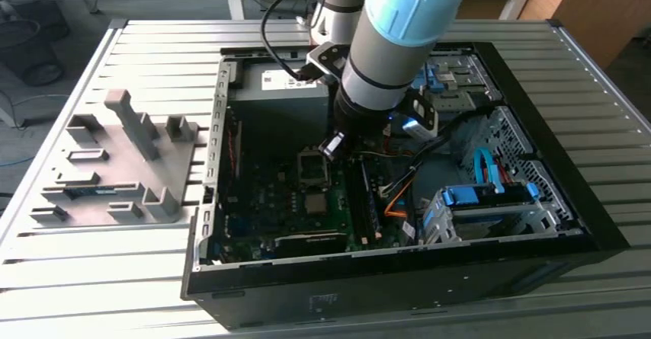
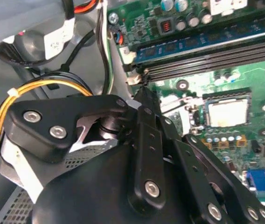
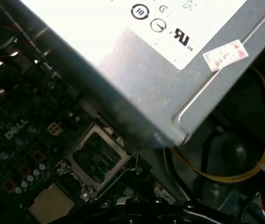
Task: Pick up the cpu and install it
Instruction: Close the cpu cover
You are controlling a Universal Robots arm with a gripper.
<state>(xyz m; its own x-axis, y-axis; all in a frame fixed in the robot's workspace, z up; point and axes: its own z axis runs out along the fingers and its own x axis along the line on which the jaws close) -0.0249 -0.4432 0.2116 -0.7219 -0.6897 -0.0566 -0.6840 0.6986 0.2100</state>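
The cpu [image 2: 228, 112] is a small silver-grey square sitting in its black socket on the green motherboard beside the memory slots. It also shows as a pale square in the first wrist view [image 3: 51, 203] and in the exterior view [image 1: 317, 202]. Next to it is the socket's open metal frame [image 3: 97, 156] with the green board showing through, which appears in the exterior view too [image 1: 310, 160]. My gripper [image 1: 334, 147] hangs inside the open PC case, just above the frame's edge and a short way from the cpu. Its black linkage [image 2: 146, 154] hides what lies under it.
The grey power-supply box [image 3: 170, 70] with its white label looms close by the arm. Yellow cables [image 3: 244, 172] loop beside it. A blue memory stick [image 2: 179, 46] sits in its slot. Blue drive cages [image 1: 489, 198] are at the exterior view's right, and a grey parts fixture [image 1: 122, 164] stands outside the case.
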